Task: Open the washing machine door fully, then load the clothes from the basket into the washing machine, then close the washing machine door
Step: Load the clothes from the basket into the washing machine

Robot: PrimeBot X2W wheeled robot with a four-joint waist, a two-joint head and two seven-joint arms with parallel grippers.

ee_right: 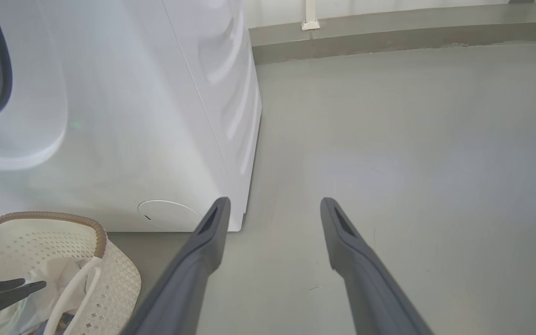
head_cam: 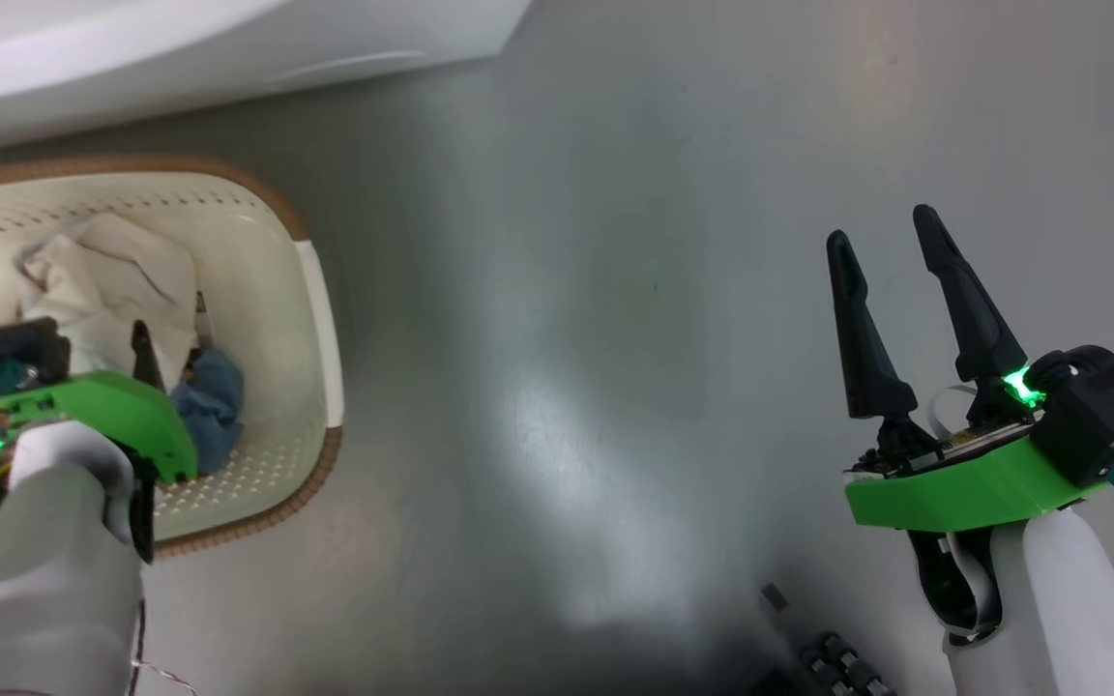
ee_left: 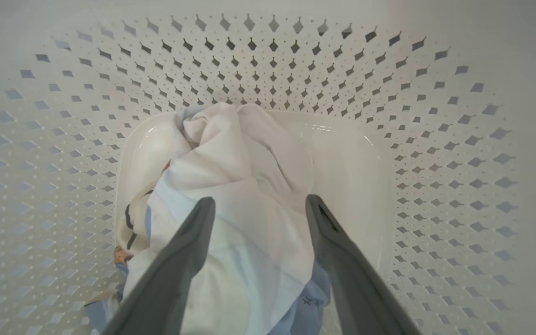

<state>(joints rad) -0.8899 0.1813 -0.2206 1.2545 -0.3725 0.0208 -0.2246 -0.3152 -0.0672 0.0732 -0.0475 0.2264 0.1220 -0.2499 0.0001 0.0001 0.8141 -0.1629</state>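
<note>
- So, spotted the left gripper (ee_left: pixel 259 200) down inside the basket (head_cam: pixel 272 290), with fingers spread wide and clamped on nothing, tips poised right over the clothes (ee_left: pixel 249 153).
- Found that laundry bunched on the basket bottom: white cloth (ee_left: pixel 231 195) on top, light blue fabric (head_cam: pixel 214 401) poking out underneath with a few small printed marks.
- Can't tell about actual contact with the cloth versus just hovering above it.
- Noticed the right gripper (head_cam: pixel 881 224) well off to the right over bare grey floor (head_cam: pixel 615 338), also fully released, holding zilch.
- Got the basket sitting on the floor just in front of the washing machine (ee_right: pixel 133 139), near its round service flap (ee_right: pixel 168 215).
- Caught the basket's brown woven rim (head_cam: pixel 267 198) and white handle (head_cam: pixel 322 319) in the head view too.
</note>
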